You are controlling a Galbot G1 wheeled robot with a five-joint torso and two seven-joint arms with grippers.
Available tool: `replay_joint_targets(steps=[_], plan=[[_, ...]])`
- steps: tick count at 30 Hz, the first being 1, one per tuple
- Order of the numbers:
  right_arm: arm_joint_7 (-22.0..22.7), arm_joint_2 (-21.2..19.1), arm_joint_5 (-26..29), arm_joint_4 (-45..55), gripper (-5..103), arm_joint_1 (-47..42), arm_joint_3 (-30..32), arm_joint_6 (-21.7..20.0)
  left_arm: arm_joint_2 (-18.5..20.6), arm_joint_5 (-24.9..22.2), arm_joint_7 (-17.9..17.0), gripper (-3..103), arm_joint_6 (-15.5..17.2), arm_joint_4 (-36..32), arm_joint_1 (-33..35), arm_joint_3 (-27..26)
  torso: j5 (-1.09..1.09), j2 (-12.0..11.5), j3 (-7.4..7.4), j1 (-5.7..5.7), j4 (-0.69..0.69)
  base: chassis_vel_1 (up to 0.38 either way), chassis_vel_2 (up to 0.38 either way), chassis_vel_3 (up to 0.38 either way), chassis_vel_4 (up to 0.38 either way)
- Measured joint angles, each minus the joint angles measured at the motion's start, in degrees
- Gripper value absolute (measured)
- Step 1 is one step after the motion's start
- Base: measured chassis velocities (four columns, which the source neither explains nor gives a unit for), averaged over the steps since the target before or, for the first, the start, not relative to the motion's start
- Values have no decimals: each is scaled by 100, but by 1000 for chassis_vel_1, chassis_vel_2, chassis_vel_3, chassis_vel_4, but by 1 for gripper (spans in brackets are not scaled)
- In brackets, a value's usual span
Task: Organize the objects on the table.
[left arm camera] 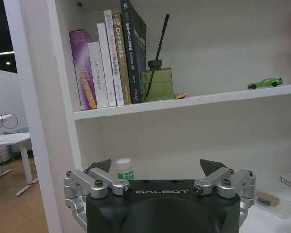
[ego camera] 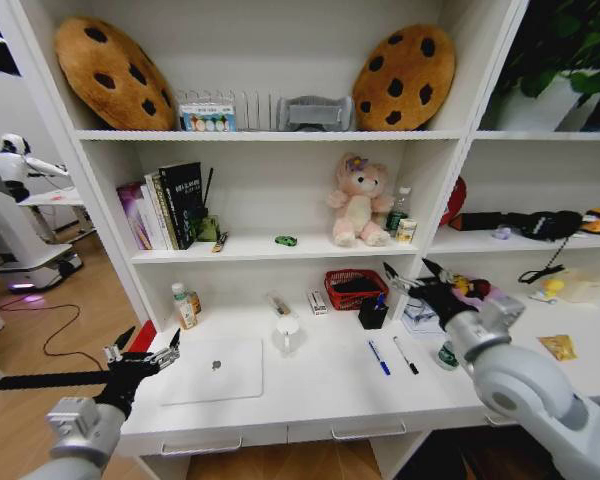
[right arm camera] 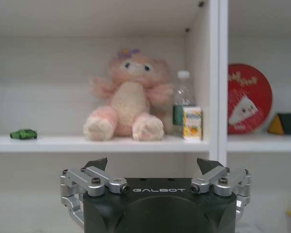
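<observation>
We hold our left gripper (ego camera: 143, 362) spread and empty over the desk's near left corner, with the closed silver laptop (ego camera: 213, 370) lying flat just beside it, toward the table (ego camera: 320, 395) middle. Our right gripper (ego camera: 412, 277) hangs with fingers apart and empty above the right side; below and slightly inward of it lie the blue pen (ego camera: 378, 357) and the black pen (ego camera: 405, 355), side by side, the green-labelled jar (ego camera: 447, 355) just beyond them. We judge the laptop stiff, heavyish and slick, best gripped at an edge; the pens light and prone to roll, best pinched mid-barrel. The green toy car (right arm camera: 23, 134) sits on the shelf beyond our right fingertips
</observation>
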Motion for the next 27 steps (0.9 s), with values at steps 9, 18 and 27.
replay_joint_targets(steps=[9, 18, 27], plan=[[-487, 1749, -2197, -80, 100, -1202, -1073, 274, 0, 0, 1, 100, 0, -1, 0, 0, -2, 0, 0, 0, 2, 0, 0, 0, 0], [-547, 1923, -2488, -288, 100, -1038, -1595, 366, -1, 0, 0, 100, 0, -1, 0, 0, -3, 0, 0, 0, 3, -4, -13, 11, 7], [-516, 1690, -2363, -417, 100, -769, -1713, 384, -1, 0, -1, 100, 0, -1, 0, 0, -1, -1, 1, 0, 3, -149, -152, 145, 149]])
